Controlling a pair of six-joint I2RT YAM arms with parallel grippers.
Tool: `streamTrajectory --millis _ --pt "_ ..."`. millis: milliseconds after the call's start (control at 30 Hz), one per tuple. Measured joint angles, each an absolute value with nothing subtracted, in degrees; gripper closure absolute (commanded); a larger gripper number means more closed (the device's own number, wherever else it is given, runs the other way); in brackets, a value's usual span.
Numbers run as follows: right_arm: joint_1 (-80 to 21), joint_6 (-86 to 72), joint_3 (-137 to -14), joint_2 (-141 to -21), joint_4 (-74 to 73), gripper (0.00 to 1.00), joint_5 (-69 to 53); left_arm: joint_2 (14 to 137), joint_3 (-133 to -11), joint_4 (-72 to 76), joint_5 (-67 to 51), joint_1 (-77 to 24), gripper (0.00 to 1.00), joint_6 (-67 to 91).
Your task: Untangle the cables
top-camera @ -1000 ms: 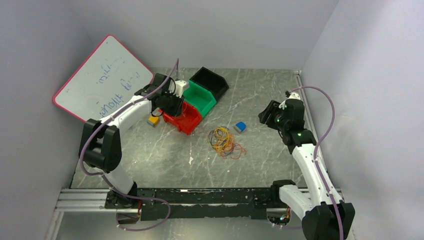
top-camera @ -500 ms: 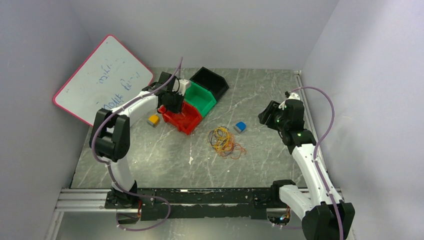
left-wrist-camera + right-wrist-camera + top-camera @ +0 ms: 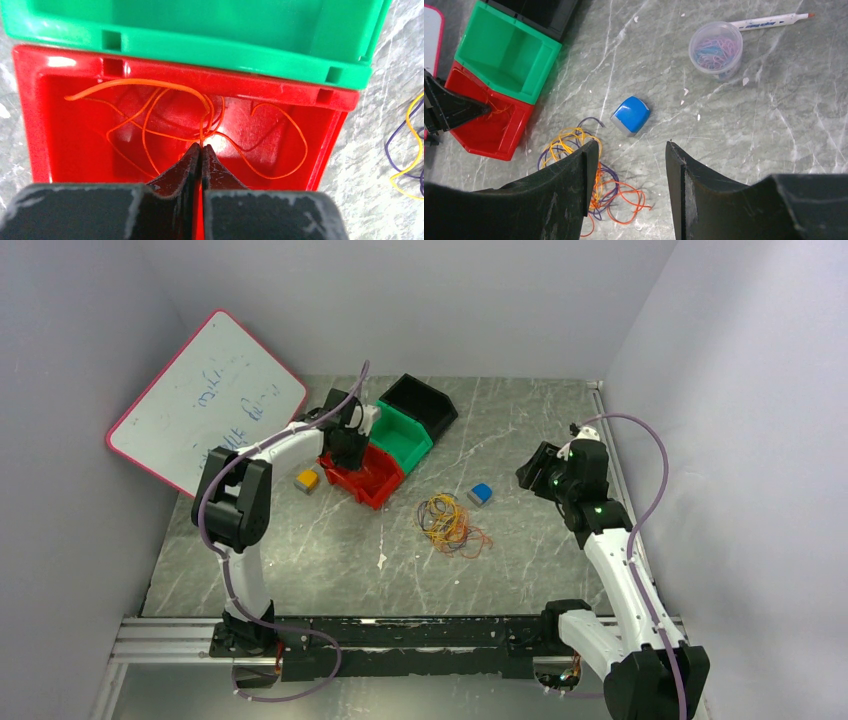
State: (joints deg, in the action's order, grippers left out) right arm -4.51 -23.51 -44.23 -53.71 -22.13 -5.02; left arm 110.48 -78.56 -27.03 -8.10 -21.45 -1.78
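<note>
- Currently, the table (image 3: 560, 420) carries everything the task concerns, and every place below is given from the red bin (image 3: 368, 476).
- The red bin sits against a green bin (image 3: 400, 435) on its far side.
- The left gripper (image 3: 201, 149) hangs directly over the red bin, fingertips pressed together with no gap and pointing down into the bin floor.
- The right gripper (image 3: 631, 144) is well to the right of the red bin and raised above the table. Its jaws stand partly apart and hold nothing.
- The cable clump (image 3: 450, 525), with yellow, orange and dark purple strands, lies on the table just right of the red bin and a little toward the arm bases. It falls between the bin and the right gripper.
- The clump's long axis runs away from the red bin, slanting toward the near right.
- One orange cable (image 3: 205, 120) lies spread in loose loops inside the red bin, apart from the clump.
- Several of its strands converge right at the closed left fingertips. Whether one is pinched there cannot be told.
- Judgement: the coming move turns on the clump lying on the bin side of the right gripper.
- The right gripper appears somewhat nearer to it and has the clearer view. The left must first rise out of the bin.
</note>
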Motion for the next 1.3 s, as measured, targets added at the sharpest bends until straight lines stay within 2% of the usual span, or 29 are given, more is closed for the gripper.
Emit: streamTrajectory --millis 567,600,700,867,1000,1300 --pt "-4.5 -23.5 -43.7 -53.7 -22.1 0.44 -5.6 110.5 -78.0 -32.5 -7.4 -21.5 0.92 -4.1" --pt "-4.5 -23.5 -43.7 -53.7 -22.1 0.44 -5.6 110.5 -78.2 -33.0 -7.1 -21.5 0.89 -4.3" --pt "-4.5 -23.5 -43.7 -53.7 -22.1 0.44 -5.7 110.5 -78.9 -34.2 -6.3 -21.5 0.68 -5.1" --pt "-4.5 -23.5 -43.7 -53.7 -22.1 0.44 -5.7 108.7 -79.1 -35.2 -5.5 -21.5 0.52 -5.6" --pt "-4.5 -23.5 -43.7 -53.7 -22.1 0.44 -5.8 105.7 -79.4 -35.2 -5.8 -21.5 0.45 -5.7" --pt "-4.5 -23.5 -43.7 -53.7 -22.1 0.44 -6.0 103.0 -81.5 -34.6 -6.6 -21.5 0.40 -5.2"
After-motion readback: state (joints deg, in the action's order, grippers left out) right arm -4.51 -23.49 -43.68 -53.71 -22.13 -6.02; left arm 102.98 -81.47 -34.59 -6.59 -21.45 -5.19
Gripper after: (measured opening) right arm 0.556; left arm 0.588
